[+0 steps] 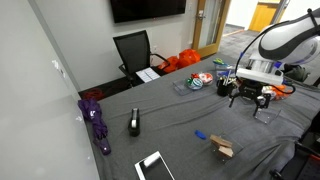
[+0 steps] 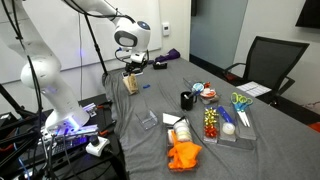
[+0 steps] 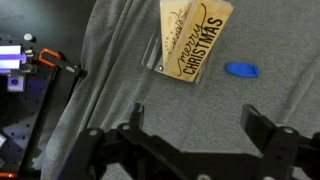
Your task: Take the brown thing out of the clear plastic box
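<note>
The brown thing is a tan block printed "Merry Christmas". It lies in the clear plastic box, whose see-through edge shows along its left side, on the grey cloth. Both exterior views show the block near the table edge. My gripper is open and empty. It hovers above the cloth, just short of the box, with nothing between its fingers. It shows in both exterior views, higher than the block and off to one side of it.
A small blue object lies beside the box. Farther along the table are a black cup, a larger clear container with colourful contents, an orange cloth, a purple thing and a white tablet. The table edge is close.
</note>
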Tool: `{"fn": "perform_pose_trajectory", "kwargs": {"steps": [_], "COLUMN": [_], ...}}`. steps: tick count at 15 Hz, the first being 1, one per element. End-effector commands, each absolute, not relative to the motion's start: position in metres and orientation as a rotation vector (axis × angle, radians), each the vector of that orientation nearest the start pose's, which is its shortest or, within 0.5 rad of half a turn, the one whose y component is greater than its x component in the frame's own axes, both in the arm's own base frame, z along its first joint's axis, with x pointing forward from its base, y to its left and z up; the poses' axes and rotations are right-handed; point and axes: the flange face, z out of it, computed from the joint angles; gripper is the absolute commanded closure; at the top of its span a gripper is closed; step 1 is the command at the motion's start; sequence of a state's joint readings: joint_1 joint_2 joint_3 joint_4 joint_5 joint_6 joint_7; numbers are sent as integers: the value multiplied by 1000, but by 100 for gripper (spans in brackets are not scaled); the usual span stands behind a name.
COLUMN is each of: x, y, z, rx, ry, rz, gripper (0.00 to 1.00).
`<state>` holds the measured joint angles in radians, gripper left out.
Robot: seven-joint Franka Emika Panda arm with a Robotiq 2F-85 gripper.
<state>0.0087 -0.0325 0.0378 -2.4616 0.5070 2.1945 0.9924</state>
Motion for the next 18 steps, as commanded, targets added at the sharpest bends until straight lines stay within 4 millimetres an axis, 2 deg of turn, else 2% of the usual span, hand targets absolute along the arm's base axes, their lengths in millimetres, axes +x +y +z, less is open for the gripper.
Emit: {"fn": "perform_pose_trajectory", "kwargs": {"steps": [1,9,18], "x": [449,444,439], "y": [54,89,124], "z": [267,225,201], "rx": [-2215,-2119,-2080], "ry": [1795,1870,1928], "rz": [591,692,689], "gripper": [0,0,0]}}
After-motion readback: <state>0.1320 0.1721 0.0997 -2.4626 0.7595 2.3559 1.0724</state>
